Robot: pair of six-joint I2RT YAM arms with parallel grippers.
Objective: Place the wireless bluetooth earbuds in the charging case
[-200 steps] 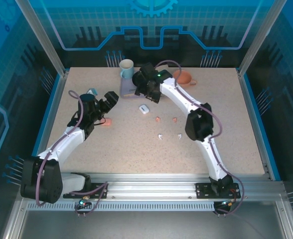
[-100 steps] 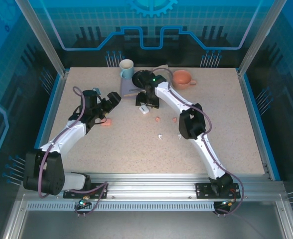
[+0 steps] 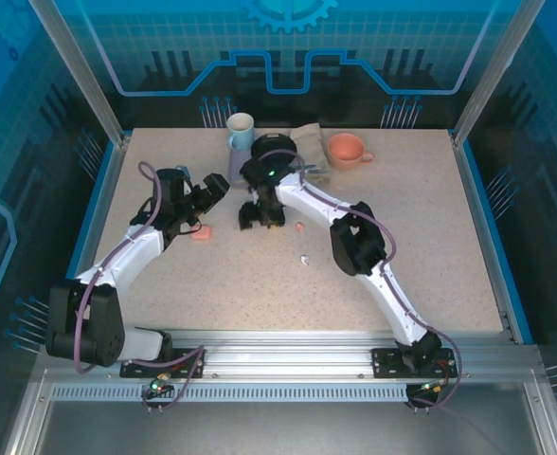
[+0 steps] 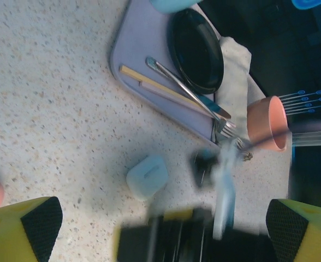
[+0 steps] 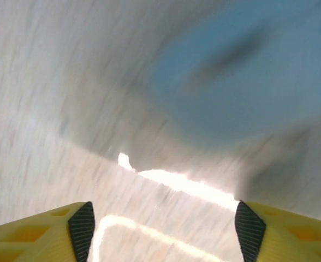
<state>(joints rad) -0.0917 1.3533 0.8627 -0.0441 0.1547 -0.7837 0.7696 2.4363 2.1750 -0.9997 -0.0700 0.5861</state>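
here, tiny pink earbud (image 3: 300,227), white earbud (image 3: 305,260), pale rounded charging case (image 4: 147,176)

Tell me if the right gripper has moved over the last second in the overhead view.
Yes. The right gripper has come away from the blue mug at the far edge, toward the near side and slightly left.

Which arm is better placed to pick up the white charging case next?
Right, probably. The right gripper, open, sits close beside the white charging case; the left gripper, also open, hangs farther back from it.
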